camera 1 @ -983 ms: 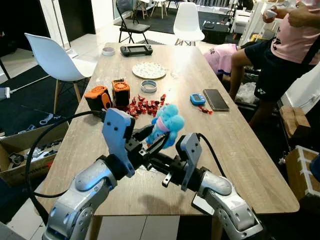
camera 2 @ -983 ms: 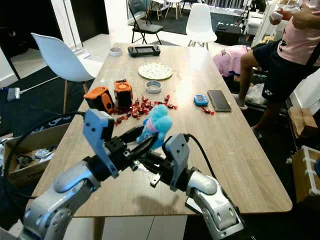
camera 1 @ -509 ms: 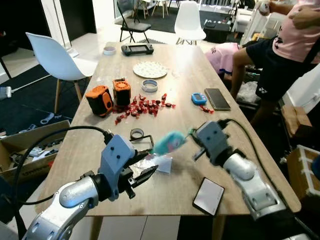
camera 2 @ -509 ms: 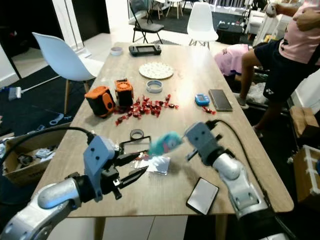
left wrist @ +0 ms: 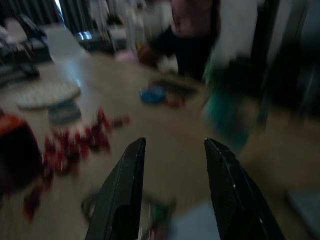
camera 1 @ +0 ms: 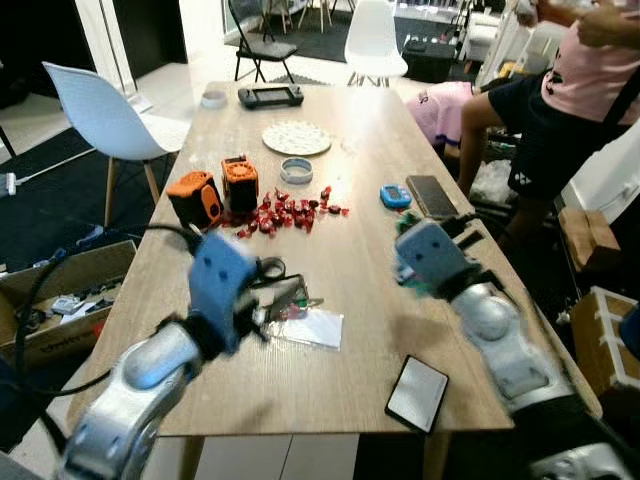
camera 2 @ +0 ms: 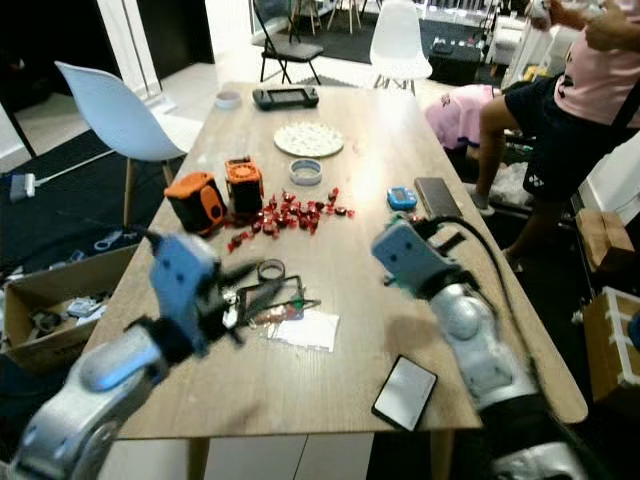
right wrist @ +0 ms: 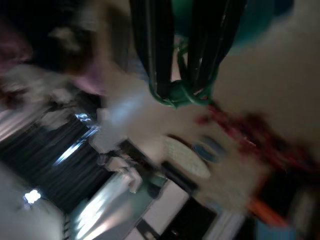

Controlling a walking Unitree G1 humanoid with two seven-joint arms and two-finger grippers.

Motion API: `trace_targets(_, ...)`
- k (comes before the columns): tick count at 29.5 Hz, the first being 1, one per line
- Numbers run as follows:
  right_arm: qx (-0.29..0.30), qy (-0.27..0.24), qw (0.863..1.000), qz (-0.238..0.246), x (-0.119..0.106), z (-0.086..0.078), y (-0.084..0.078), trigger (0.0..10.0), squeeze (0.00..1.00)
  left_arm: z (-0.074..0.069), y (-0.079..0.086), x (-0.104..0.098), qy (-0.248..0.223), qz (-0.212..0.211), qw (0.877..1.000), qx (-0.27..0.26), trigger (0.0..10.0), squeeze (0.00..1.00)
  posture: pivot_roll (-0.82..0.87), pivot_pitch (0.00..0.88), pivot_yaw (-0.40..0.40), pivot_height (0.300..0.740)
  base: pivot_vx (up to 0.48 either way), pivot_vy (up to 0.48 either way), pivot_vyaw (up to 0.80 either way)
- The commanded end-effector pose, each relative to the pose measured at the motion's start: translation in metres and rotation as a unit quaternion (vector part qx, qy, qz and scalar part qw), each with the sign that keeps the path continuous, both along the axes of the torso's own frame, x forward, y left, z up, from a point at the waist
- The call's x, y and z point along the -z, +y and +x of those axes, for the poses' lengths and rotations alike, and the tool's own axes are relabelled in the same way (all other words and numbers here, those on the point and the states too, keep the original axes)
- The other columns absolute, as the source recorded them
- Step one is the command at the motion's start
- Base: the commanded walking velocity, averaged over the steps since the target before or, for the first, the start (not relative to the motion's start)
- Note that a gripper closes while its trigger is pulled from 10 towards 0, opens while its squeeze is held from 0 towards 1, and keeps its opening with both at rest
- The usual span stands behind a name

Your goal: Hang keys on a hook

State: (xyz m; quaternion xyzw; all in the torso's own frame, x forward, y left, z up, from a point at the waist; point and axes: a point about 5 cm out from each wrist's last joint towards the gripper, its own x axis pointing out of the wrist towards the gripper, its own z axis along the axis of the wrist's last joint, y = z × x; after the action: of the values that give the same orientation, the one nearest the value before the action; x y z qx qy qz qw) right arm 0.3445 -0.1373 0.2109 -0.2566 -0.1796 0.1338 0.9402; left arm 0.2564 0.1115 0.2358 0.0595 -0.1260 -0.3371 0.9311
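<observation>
My right gripper (right wrist: 182, 90) is shut on a green cord loop (right wrist: 181, 96) of the keychain, with a blurred teal plush (right wrist: 260, 20) behind its fingers. In the eye views the right arm (camera 1: 480, 310) reaches over the table's right half, and its wrist block (camera 1: 430, 255) hides the fingers. My left gripper (left wrist: 173, 145) is open with nothing between its fingers. It hovers low over the table (camera 1: 360, 270) near a black ring (camera 1: 270, 267) and a clear plastic bag (camera 1: 312, 327). Both arms are motion-blurred.
Red candies (camera 1: 290, 210), two orange boxes (camera 1: 197, 195), a tape roll (camera 1: 296, 170), a plate (camera 1: 297, 138), a controller (camera 1: 270, 96), a blue device (camera 1: 394, 196) and two phones (camera 1: 418, 392) lie on the table. A white chair (camera 1: 100, 110) stands left. A person (camera 1: 590, 80) sits at right.
One second ago both grippers met at the blue plush in front of me. The right arm has since carried it off to the right; the left arm has stayed at about the same height.
</observation>
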Motion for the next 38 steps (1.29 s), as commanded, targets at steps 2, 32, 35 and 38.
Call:
trace_targets(2, -0.007, 0.032, 0.998, 0.062, 0.003, 0.002, 0.0, 10.0, 0.0, -0.005, -0.014, 0.002, 0.01, -0.005, 0.999, 0.03, 10.0, 0.0, 0.13, 0.123, -0.047, 0.74, 0.0, 0.0, 0.0)
trace_targets(32, -0.265, 0.145, 0.942, 0.145, 0.013, -0.019, 0.091, 10.0, 0.0, 0.012, -0.031, 0.025, 0.031, 0.031, 0.998, -0.038, 10.0, 0.0, 0.14, 0.128, -0.059, 0.74, 0.0, 0.0, 0.0)
trace_targets(35, -0.289, 0.149, 0.936, 0.136, 0.014, -0.028, 0.091, 10.0, 0.0, 0.014, -0.02, 0.019, 0.037, -0.001, 0.998, -0.052, 10.0, 0.0, 0.14, 0.128, -0.061, 0.74, 0.0, 0.0, 0.0)
trace_targets(38, -0.306, 0.151, 0.931, 0.128, 0.014, -0.036, 0.088, 10.0, 0.0, 0.014, -0.007, 0.005, 0.038, -0.056, 0.996, -0.053, 10.0, 0.0, 0.14, 0.126, -0.06, 0.74, 0.0, 0.0, 0.0)
